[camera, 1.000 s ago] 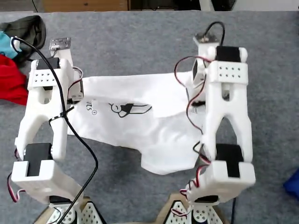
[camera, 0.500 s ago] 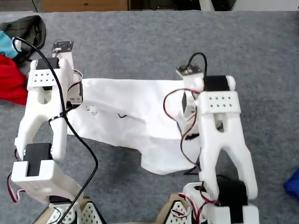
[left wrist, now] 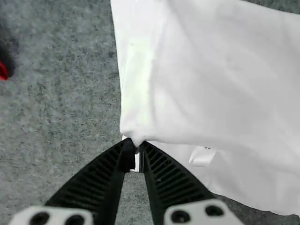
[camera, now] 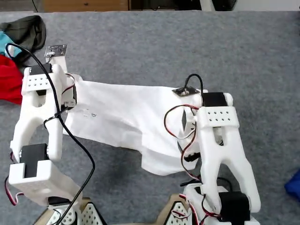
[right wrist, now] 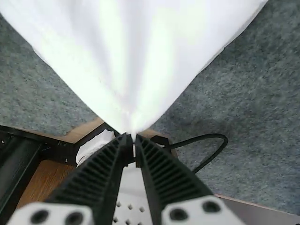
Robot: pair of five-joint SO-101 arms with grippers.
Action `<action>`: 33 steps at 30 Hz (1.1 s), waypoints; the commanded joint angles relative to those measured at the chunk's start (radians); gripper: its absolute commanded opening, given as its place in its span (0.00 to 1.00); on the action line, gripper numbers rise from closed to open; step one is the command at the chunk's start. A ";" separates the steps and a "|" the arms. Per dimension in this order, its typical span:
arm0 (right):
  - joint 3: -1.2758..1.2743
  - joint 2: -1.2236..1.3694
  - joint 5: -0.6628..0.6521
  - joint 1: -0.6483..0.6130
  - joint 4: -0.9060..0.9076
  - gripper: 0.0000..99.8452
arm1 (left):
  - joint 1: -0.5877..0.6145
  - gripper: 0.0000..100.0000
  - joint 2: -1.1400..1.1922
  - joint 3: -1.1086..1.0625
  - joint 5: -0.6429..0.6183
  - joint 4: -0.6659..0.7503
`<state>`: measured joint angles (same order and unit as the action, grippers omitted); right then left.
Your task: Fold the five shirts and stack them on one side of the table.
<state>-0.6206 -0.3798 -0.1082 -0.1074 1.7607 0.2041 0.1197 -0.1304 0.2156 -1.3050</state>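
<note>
Both arms extend forward, left pincer (left wrist: 135, 151) and right pincer (right wrist: 131, 138) clamped on the white shirt (camera: 131, 112).

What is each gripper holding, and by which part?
Both grip the white shirt: the left gripper pinches a corner of its edge, the right gripper a bunched fold.

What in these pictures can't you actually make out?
1. High view: the arms cover where the left tool and right tool pinch the shirt.
2. High view: the red cloth and a blue thing are cut off by the edges; what the blue thing is cannot be told.
3. Right wrist view: the shirt hides much of the table beyond.
</note>
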 commanded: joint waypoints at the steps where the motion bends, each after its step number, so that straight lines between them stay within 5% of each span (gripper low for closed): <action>1: -0.004 -0.033 -0.011 -0.010 -0.008 0.01 | 0.003 0.02 -0.012 -0.002 0.009 0.003; 13: -0.008 -0.031 -0.002 -0.119 -0.009 0.01 | -0.002 0.02 -0.008 -0.075 0.069 0.015; 22: -0.108 -0.022 0.002 -0.208 -0.176 0.01 | -0.012 0.02 -0.010 -0.135 0.069 0.074; 33: -0.062 0.248 -0.003 -0.232 -0.173 0.01 | -0.028 0.02 -0.010 -0.132 0.072 0.095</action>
<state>-0.7373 -0.1772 -0.1082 -0.3314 1.5551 0.1811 0.1197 -0.2700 0.2785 -1.2252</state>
